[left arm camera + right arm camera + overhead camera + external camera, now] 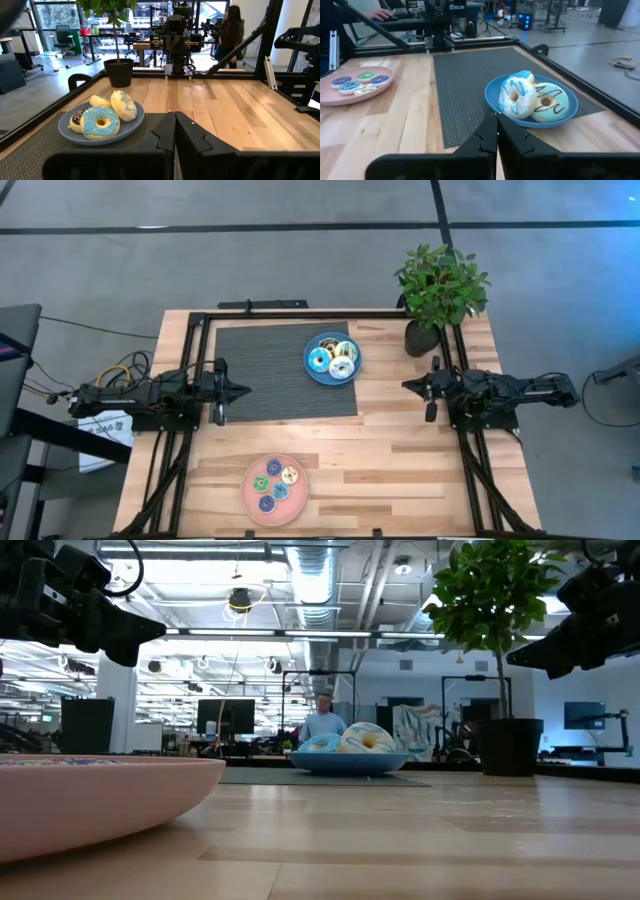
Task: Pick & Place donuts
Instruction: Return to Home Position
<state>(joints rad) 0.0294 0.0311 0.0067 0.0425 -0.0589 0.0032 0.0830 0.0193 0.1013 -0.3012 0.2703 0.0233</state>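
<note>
hovering closed and empty, left gripper (243, 390) and right gripper (406, 386), donuts (320, 360) on blue plate (322, 380) and pink plate (251, 481)

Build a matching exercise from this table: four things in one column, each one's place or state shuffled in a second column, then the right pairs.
Things
1. blue plate
2. pink plate
3. potted plant
4. left gripper

Places or states
a. shut, hanging over the left edge of the dark mat
b. on bare wood, holding the smaller donuts
c. on the dark mat, holding the larger donuts
d. at a corner of the table, near the shut right gripper

Pairs: 1-c, 2-b, 3-d, 4-a
</note>
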